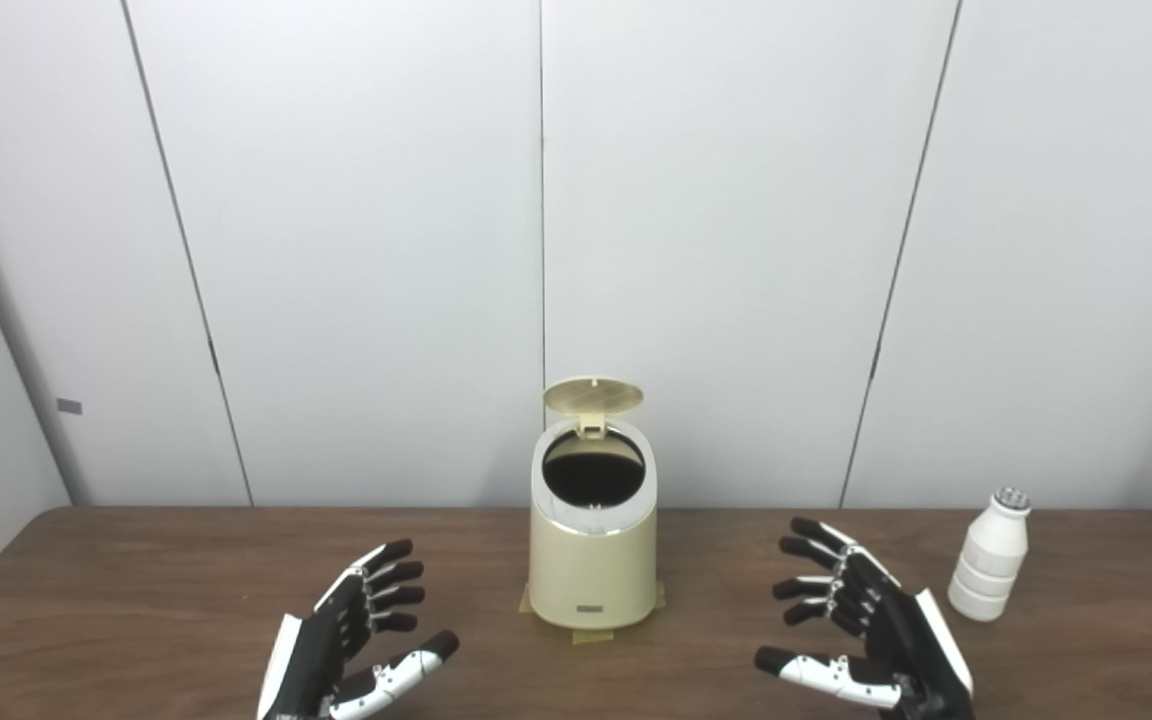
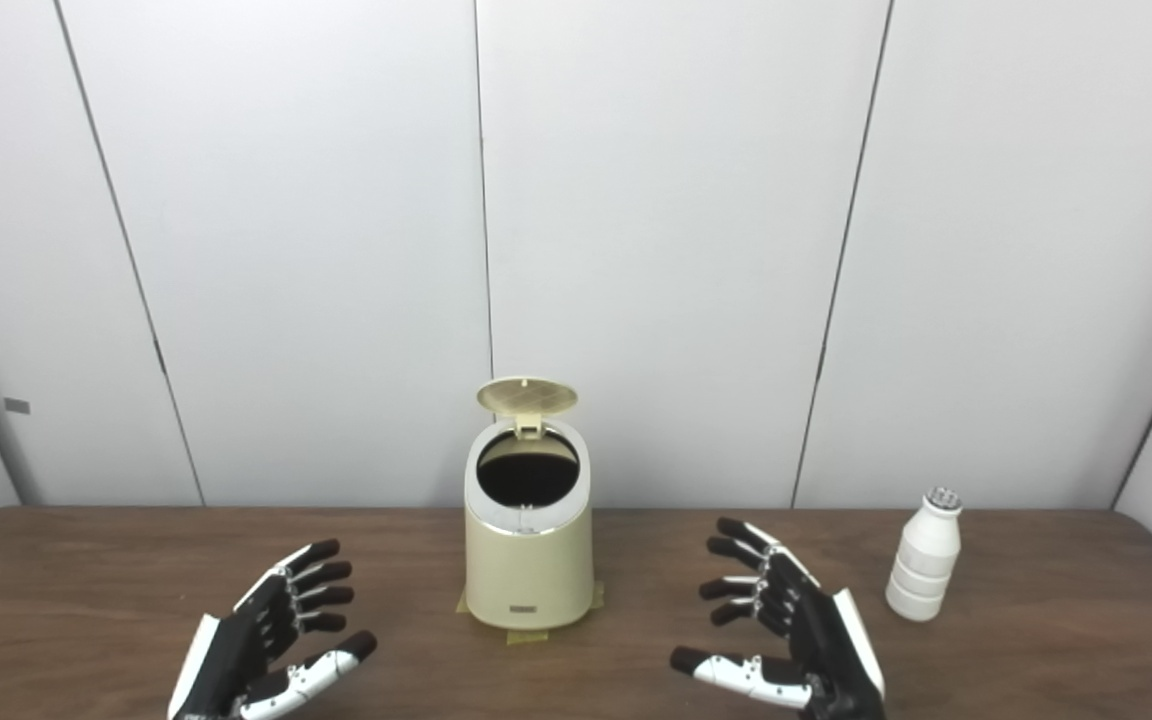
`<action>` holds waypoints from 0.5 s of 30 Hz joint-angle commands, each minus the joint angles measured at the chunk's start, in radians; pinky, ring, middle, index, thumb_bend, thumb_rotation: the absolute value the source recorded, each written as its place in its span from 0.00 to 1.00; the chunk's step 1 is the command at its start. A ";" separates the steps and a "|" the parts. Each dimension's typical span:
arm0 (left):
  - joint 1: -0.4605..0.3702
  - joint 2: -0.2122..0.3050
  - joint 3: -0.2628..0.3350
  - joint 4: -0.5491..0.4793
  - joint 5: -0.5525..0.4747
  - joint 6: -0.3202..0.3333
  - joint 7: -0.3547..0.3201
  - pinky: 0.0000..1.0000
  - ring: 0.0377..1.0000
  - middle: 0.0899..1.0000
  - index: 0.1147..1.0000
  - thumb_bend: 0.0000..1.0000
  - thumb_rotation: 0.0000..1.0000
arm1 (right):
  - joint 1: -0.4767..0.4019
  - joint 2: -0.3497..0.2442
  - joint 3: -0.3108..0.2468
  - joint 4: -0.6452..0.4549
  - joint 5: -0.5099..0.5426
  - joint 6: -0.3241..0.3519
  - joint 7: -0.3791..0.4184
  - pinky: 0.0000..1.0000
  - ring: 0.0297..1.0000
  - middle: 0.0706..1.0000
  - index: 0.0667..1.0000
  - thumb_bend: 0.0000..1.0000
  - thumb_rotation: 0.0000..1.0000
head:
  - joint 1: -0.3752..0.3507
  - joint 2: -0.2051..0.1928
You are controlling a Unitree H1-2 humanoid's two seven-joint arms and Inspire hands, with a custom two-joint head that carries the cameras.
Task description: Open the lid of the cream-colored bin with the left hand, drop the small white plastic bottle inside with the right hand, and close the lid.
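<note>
The cream-colored bin [image 1: 592, 560] is being seen at the centre of the brown table [image 1: 136, 590], resting on tape patches [image 1: 591, 634], with its lid [image 1: 592, 396] being held upright at the 12 o'clock edge of its dark opening. The small white plastic bottle [image 1: 990, 556] is being observed standing upright at 3 o'clock from the bin, well apart from it and just beyond the right hand [image 1: 861, 625]. The left hand [image 1: 351, 640], at 8 o'clock from the bin, and the right hand, at 4 o'clock, are both being kept above the table with fingers [image 1: 391, 575] spread apart and nothing being gripped.
</note>
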 commanded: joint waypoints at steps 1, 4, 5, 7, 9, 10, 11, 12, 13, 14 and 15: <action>-0.035 0.014 0.006 -0.040 0.007 0.003 -0.001 0.66 0.72 0.76 0.82 0.74 0.14 | -0.079 -0.045 -0.033 -0.065 -0.016 -0.023 -0.027 0.54 0.61 0.76 0.79 0.76 0.12 | -0.028 -0.004; -0.039 0.022 0.011 -0.033 0.001 0.008 -0.003 0.67 0.72 0.76 0.82 0.73 0.13 | -0.115 -0.078 -0.052 -0.145 -0.070 0.046 -0.053 0.52 0.60 0.74 0.77 0.76 0.09 | -0.083 -0.015; -0.041 0.026 0.014 -0.027 -0.001 0.008 -0.004 0.67 0.72 0.76 0.82 0.73 0.13 | -0.126 -0.089 -0.059 -0.170 -0.085 0.076 -0.062 0.53 0.59 0.73 0.77 0.75 0.06 | -0.115 -0.022; -0.045 0.034 0.020 -0.015 -0.009 0.004 -0.008 0.67 0.73 0.77 0.83 0.72 0.12 | -0.150 -0.116 -0.086 -0.205 -0.102 0.132 -0.079 0.54 0.59 0.72 0.76 0.75 0.03 | -0.146 -0.030; -0.050 0.047 0.024 0.003 -0.008 -0.011 -0.014 0.68 0.73 0.77 0.84 0.70 0.11 | -0.173 -0.148 -0.112 -0.201 -0.126 0.147 -0.098 0.54 0.61 0.73 0.76 0.74 0.03 | -0.197 -0.040; -0.053 0.054 0.027 0.011 -0.006 -0.018 -0.016 0.69 0.74 0.77 0.84 0.68 0.10 | -0.185 -0.166 -0.126 -0.193 -0.143 0.149 -0.110 0.54 0.62 0.73 0.76 0.74 0.04 | -0.212 -0.042; -0.055 0.058 0.029 0.018 -0.007 -0.029 -0.018 0.71 0.74 0.78 0.84 0.67 0.10 | -0.198 -0.187 -0.140 -0.185 -0.164 0.152 -0.122 0.55 0.63 0.73 0.75 0.74 0.06 | -0.222 -0.044; -0.057 0.062 0.032 0.026 -0.010 -0.038 -0.019 0.72 0.74 0.78 0.84 0.66 0.09 | -0.208 -0.201 -0.149 -0.180 -0.180 0.156 -0.131 0.56 0.63 0.73 0.75 0.74 0.07 | -0.242 -0.047; -0.059 0.065 0.033 0.031 -0.013 -0.044 -0.021 0.73 0.74 0.78 0.84 0.65 0.08 | -0.214 -0.208 -0.153 -0.176 -0.191 0.158 -0.136 0.58 0.64 0.73 0.74 0.74 0.09 | -0.246 -0.048; -0.060 0.068 0.035 0.037 -0.014 -0.051 -0.021 0.73 0.74 0.78 0.84 0.65 0.08 | -0.226 -0.220 -0.165 -0.179 -0.190 0.175 -0.140 0.58 0.64 0.73 0.74 0.74 0.09 | -0.259 -0.052; -0.062 0.071 0.036 0.041 -0.013 -0.055 -0.021 0.76 0.75 0.78 0.84 0.64 0.07 | -0.239 -0.232 -0.177 -0.181 -0.194 0.201 -0.146 0.61 0.66 0.73 0.74 0.74 0.08 | -0.272 -0.056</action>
